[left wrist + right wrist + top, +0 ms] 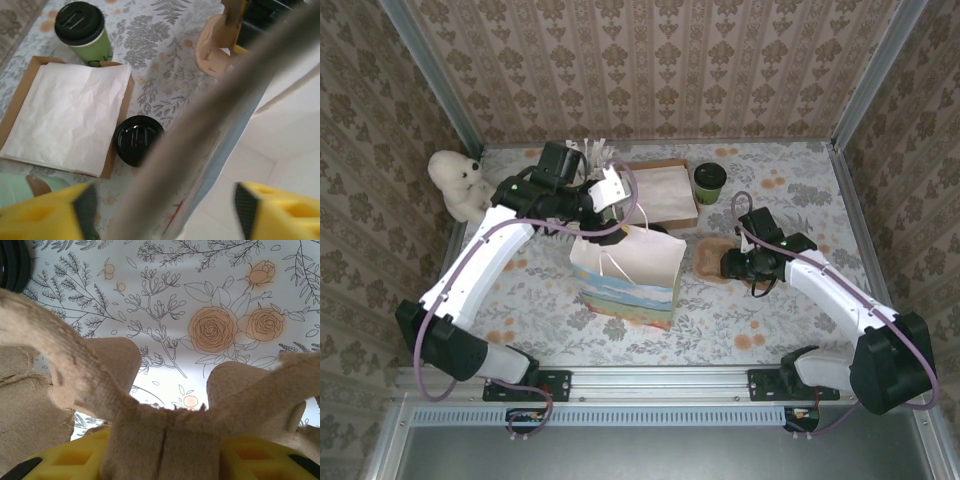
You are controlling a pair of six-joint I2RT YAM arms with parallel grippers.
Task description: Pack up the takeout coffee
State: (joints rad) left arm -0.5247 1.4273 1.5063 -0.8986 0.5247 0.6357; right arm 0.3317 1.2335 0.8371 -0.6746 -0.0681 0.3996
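Two hands flank the upright takeout coffee [710,182], which stands on the bench [790,200] at the tray [665,163]'s far corner. The nearer right hand [735,262] is clenched on a pulp carrier [712,258], and the left hand [608,205] hangs released over the bag [630,270]. The left wrist view adds a second lidded cup [137,140].
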